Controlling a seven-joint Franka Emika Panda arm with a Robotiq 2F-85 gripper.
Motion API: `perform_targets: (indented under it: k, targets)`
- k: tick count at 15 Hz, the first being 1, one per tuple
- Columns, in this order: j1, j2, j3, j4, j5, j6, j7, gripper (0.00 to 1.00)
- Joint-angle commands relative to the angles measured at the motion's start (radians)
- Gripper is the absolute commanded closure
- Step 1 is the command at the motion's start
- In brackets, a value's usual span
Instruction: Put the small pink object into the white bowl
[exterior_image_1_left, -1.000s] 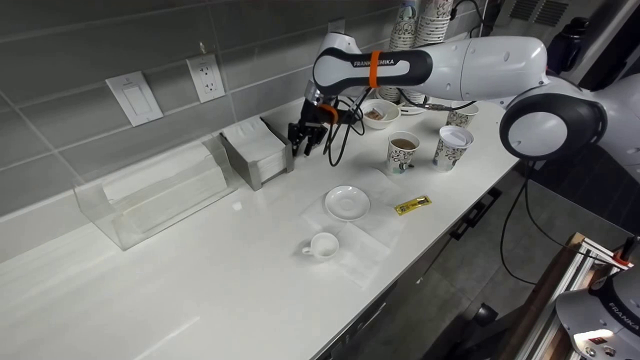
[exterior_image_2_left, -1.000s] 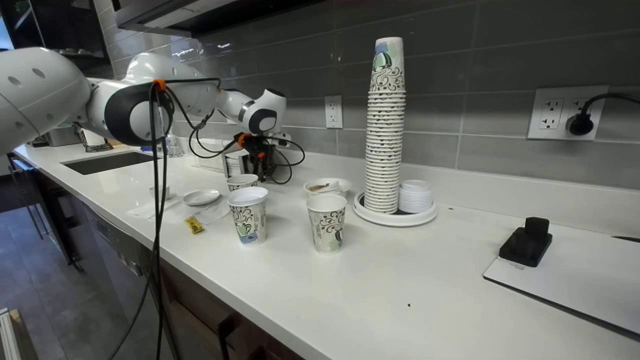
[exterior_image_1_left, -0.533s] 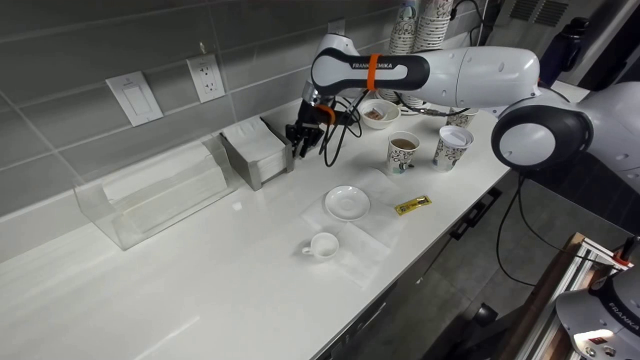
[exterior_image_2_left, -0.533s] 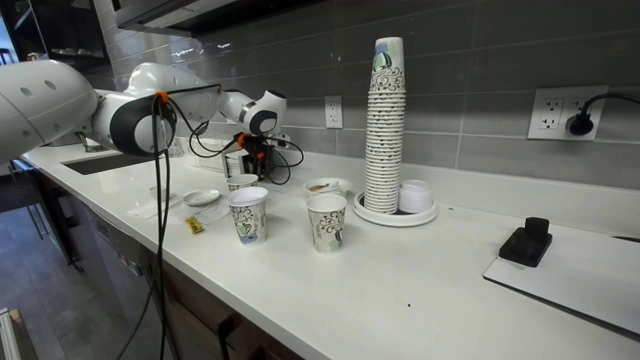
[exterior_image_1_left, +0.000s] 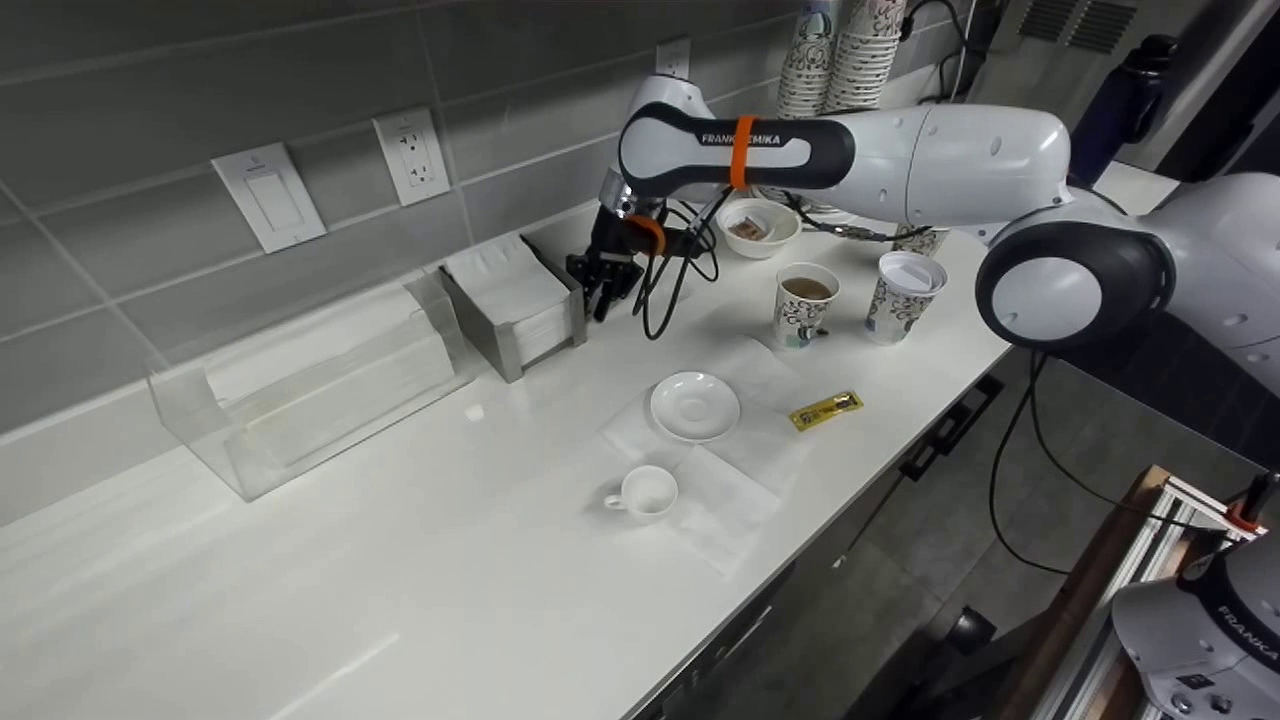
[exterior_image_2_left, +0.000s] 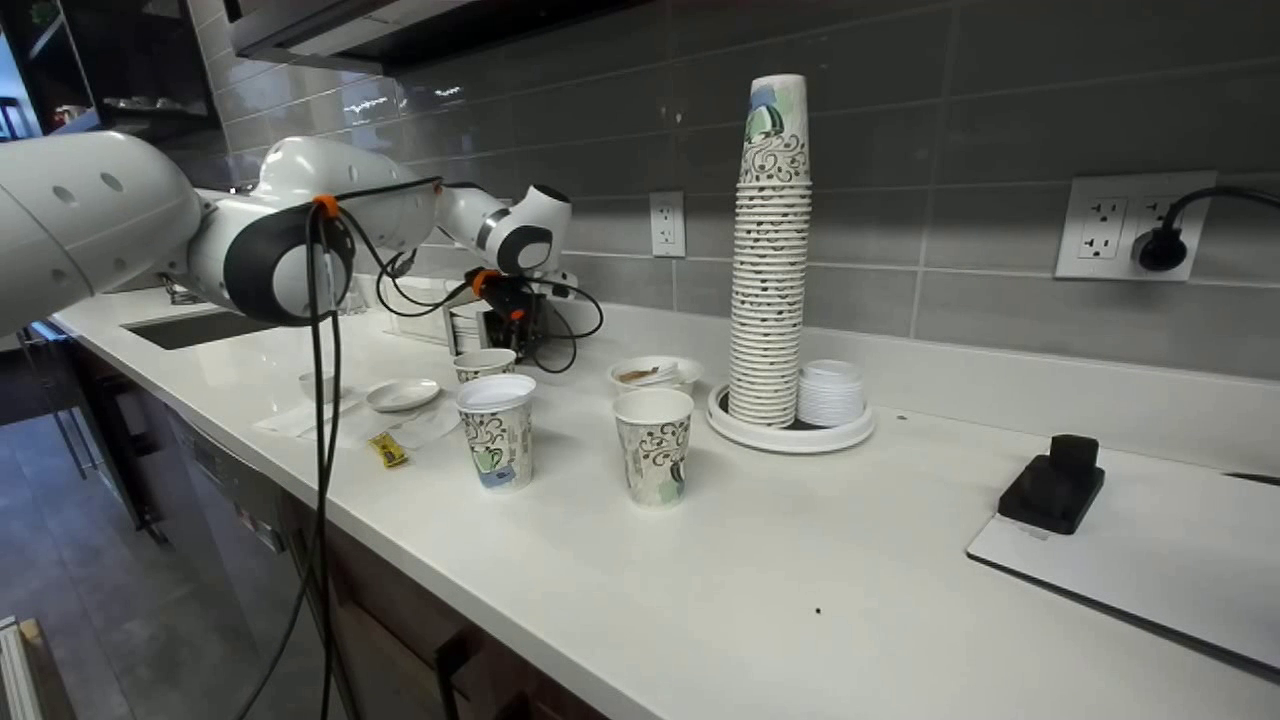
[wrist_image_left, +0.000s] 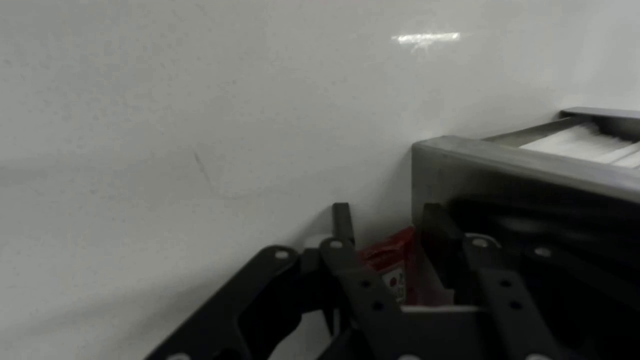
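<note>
In the wrist view the gripper (wrist_image_left: 387, 216) is holding its fingers apart, and the small red packet (wrist_image_left: 394, 264) is showing between them, lying just beside the gray napkin holder (wrist_image_left: 460, 166). Farther off, the white bowl (exterior_image_1_left: 768, 248) is sitting near the tiled wall (exterior_image_1_left: 560, 110).

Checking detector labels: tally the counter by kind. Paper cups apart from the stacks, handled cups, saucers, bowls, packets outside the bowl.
Paper cups: 3
Handled cup: 1
Saucer: 1
White bowl: 1
Packets: 2, a yellow packet and a red packet in the wrist view
Total: 8
</note>
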Motion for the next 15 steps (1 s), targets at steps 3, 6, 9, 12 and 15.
perform_targets:
  k: [3,6,9,12,15]
  targets:
    - [0.006,0.043,0.005,0.075,0.005,-0.014,0.028,0.98]
    - [0.007,0.044,0.003,0.077,0.003,-0.014,0.031,1.0]
    - [0.007,0.036,0.001,0.072,0.0,-0.011,0.033,1.0]
    - [0.002,0.023,0.001,0.07,0.003,-0.021,0.044,0.73]
    - [-0.002,0.018,-0.004,0.07,0.001,-0.034,0.071,0.54]
